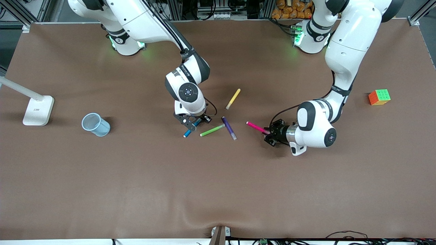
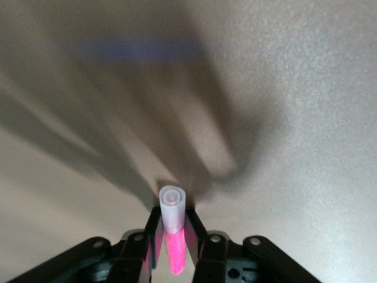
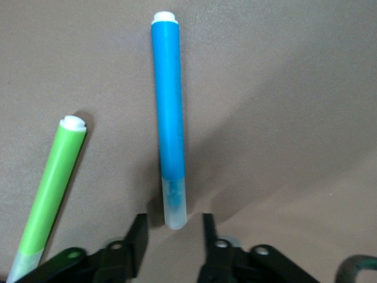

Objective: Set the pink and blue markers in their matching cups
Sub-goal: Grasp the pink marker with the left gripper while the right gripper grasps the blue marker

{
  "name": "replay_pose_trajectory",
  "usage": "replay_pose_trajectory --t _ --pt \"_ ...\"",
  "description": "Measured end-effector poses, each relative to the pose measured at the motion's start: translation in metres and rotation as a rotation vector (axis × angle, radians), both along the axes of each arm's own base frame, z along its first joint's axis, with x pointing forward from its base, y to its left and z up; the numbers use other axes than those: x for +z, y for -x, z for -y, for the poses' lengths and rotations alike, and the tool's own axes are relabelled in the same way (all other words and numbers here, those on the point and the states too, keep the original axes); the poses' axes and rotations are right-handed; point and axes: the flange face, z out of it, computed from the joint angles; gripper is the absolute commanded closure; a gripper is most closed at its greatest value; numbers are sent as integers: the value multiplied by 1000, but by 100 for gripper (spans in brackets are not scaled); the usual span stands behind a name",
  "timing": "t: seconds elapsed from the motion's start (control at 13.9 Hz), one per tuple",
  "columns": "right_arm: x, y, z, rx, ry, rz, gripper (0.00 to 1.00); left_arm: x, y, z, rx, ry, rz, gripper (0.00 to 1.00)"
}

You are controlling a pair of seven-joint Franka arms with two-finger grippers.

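Blue marker (image 3: 169, 124) lies between open right claw (image 3: 172, 233) fingers

Pink marker: slim magenta felt pen (image 1: 257, 127), pale end, tilted off the table.
Blue marker: slim blue felt pen (image 1: 191, 128), lying flat.
Blue cup: translucent pale-blue plastic tumbler (image 1: 95, 124), standing upright, near the right arm's end.

High front view, two close wrist views
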Motion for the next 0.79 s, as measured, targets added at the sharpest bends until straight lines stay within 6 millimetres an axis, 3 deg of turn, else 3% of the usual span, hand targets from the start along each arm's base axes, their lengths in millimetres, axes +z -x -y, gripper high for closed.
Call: replay_pose_trajectory --t 0.36,0.58,0.65,0.79 --pt "-4 3 -1 4 6 -6 71 0 0 0 0 0 0 100" --pt "-5 4 -1 6 7 -7 88 1 -3 -3 8 0 6 100" --pt "-6 5 -1 7 8 -7 97 3 -7 -7 18 -1 18 100" --pt "-5 5 -2 9 8 -6 100 13 -17 -17 38 4 40 100"
